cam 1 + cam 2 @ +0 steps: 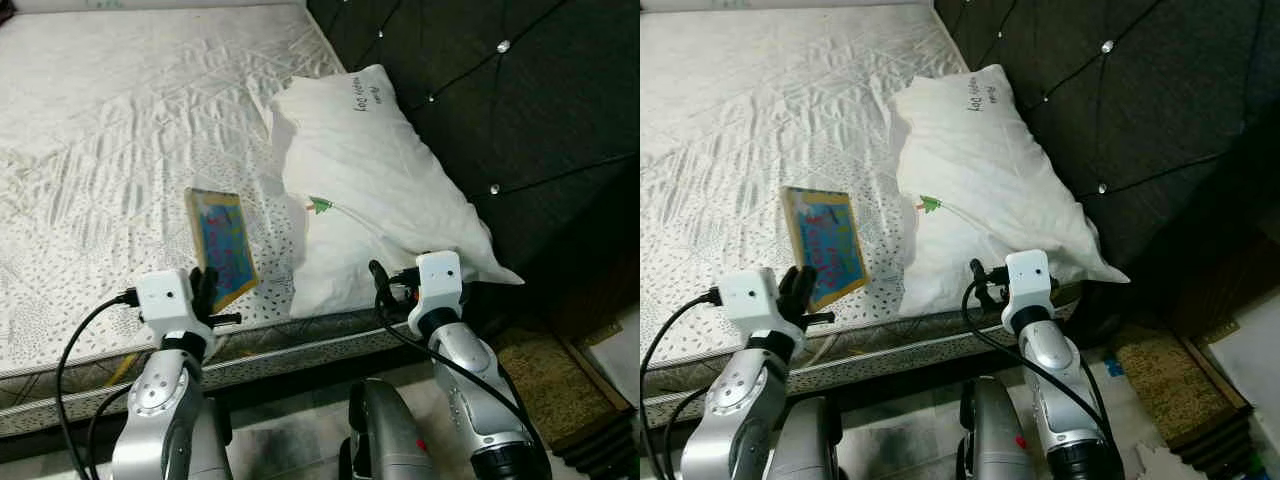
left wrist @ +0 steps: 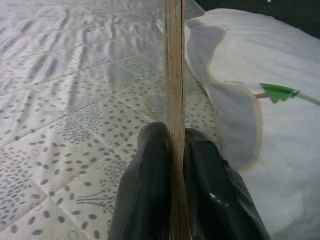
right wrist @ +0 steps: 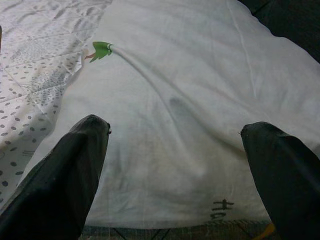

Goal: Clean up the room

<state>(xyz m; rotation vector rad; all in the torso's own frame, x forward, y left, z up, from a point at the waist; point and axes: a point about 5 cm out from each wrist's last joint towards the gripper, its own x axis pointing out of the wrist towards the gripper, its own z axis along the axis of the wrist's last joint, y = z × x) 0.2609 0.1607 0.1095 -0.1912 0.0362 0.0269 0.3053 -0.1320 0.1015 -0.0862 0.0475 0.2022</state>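
Observation:
My left gripper [image 2: 171, 132] is shut on the lower edge of a thin book [image 1: 222, 245] with a blue, colourful cover, holding it upright just above the near edge of the white mattress [image 1: 100, 120]. In the left wrist view the book [image 2: 173, 65] appears edge-on between the two fingers. A white pillow [image 1: 370, 170] with a small green mark lies at the head end, to the right of the book. My right gripper [image 3: 175, 125] is open and points at the pillow's [image 3: 190, 75] near end from close by, with nothing between its fingers.
A dark tufted headboard [image 1: 500, 100] rises behind the pillow on the right. The bed's front edge [image 1: 300, 345] runs just past my wrists. A brown mat [image 1: 540, 385] lies on the floor to the right of the bed.

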